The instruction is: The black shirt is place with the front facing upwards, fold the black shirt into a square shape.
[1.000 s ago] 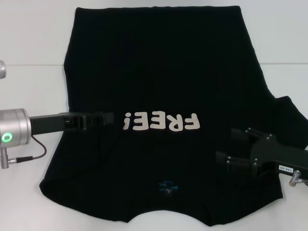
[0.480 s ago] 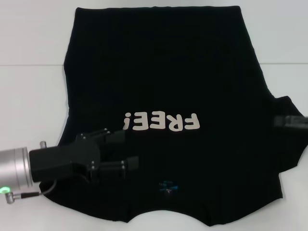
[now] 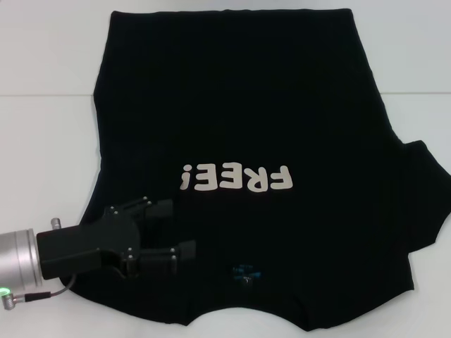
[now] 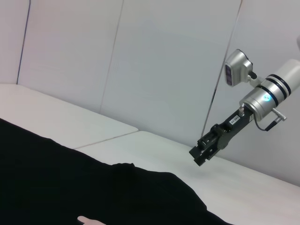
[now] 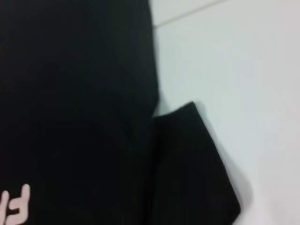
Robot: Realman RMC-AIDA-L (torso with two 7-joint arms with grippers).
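The black shirt (image 3: 246, 141) lies spread front-up on the white surface (image 3: 42, 63), its cream lettering (image 3: 235, 178) reading upside down from my head camera, so the collar and small blue neck label (image 3: 246, 271) sit at the edge nearest me and the hem at the far edge. My left gripper (image 3: 170, 229) hovers low over the near-left part of the shirt, beside the lettering and close to the left shoulder; its fingers (image 3: 184, 248) are spread apart with nothing between them, a posture I judge suited to coming down on a fold of cloth near that edge. On the right side one sleeve (image 3: 426, 201) spreads out onto the surface, and my right wrist camera looks down on that same sleeve (image 5: 197, 168), set against the shirt body. My right gripper (image 4: 205, 149) is out of the head view; my left wrist camera shows it raised well above the surface and clear of the cloth, and it is spread open. The shirt is flat with its left sleeve folded in, so I judge the folding already begun
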